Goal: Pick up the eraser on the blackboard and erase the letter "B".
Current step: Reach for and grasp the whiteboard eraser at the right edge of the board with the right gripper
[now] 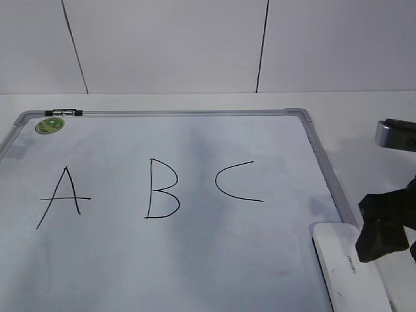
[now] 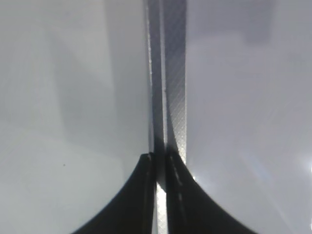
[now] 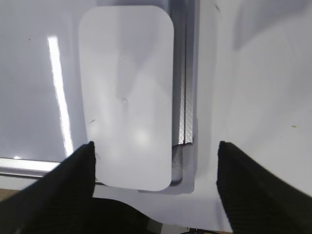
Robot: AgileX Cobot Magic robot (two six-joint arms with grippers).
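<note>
The blackboard (image 1: 195, 260) is a white dry-erase board with a grey metal frame, lying flat. The letter "B" (image 1: 162, 190) is drawn in black at its middle. The eraser (image 1: 348, 266), a white rounded block, lies at the board's near right corner. My right gripper (image 1: 383, 234) is open just right of and above the eraser. In the right wrist view the eraser (image 3: 126, 97) lies ahead of the open jaws (image 3: 156, 156), nearer the left finger, beside the board's frame (image 3: 184, 97). My left gripper (image 2: 161, 163) is shut and empty over a frame edge (image 2: 173, 73); the exterior view does not show it.
The letter A (image 1: 62, 198) is left of the B and the letter C (image 1: 237, 185) is right of it. A round green sticker (image 1: 49, 125) and a dark clip (image 1: 65, 112) sit at the board's far left corner. A grey part (image 1: 396, 135) sticks in at the right edge.
</note>
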